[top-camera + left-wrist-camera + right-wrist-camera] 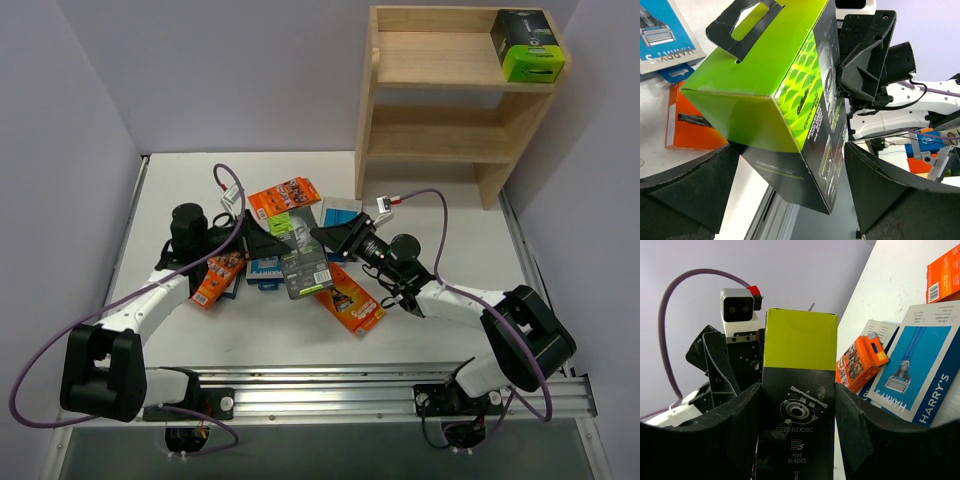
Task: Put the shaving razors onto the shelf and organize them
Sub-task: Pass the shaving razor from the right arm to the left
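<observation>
Top external view: a black box with a lime-green end hangs over the scattered packs at mid-table, between the left gripper and the right gripper. The shelf stands far right, and a matching box sits on its top tier. A drop here would likely knock the orange and blue packs beneath.

Left wrist view: the left gripper is spread wide on either side of the tilted box. I cannot tell whether its pads press. If both arms pull, the carton could twist or crush.

Right wrist view: the right gripper clamps the box across its narrow width, at one end only. A bump could pivot it loose.
</observation>
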Available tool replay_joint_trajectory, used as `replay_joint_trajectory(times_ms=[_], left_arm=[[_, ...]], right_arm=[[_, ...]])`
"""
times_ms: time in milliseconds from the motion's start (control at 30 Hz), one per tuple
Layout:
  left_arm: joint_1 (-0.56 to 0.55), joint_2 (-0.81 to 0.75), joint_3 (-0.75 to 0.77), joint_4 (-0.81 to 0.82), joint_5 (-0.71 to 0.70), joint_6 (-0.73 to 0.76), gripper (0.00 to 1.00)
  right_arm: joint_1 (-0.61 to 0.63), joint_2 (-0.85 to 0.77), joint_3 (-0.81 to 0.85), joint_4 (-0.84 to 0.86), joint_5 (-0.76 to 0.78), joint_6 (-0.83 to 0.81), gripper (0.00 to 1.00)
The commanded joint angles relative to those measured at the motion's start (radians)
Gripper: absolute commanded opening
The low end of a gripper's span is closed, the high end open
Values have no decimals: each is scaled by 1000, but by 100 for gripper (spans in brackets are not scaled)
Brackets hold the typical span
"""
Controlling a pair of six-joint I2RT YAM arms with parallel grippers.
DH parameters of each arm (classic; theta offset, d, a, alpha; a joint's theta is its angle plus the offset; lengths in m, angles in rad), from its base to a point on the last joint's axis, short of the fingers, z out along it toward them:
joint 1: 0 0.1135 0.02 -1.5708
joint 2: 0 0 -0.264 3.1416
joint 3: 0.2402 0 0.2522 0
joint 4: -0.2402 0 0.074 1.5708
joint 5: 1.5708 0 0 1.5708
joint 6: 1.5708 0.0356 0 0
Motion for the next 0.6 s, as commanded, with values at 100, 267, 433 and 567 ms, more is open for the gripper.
replay_joint_trajectory(times_ms=[100, 267, 433, 567], left_arm=[[13, 78, -79, 644, 108, -360, 94], [21, 123, -104, 915, 122, -554, 95], [19, 126, -105, 931, 121, -555, 95], [17, 129, -99, 906, 124, -546, 81]], right_arm=[[5, 1, 10, 712, 3, 29, 0], [5, 59, 12, 771, 0, 57, 0], [11, 73, 26, 771, -1, 52, 0], [14, 82, 38, 769, -4, 55, 0]])
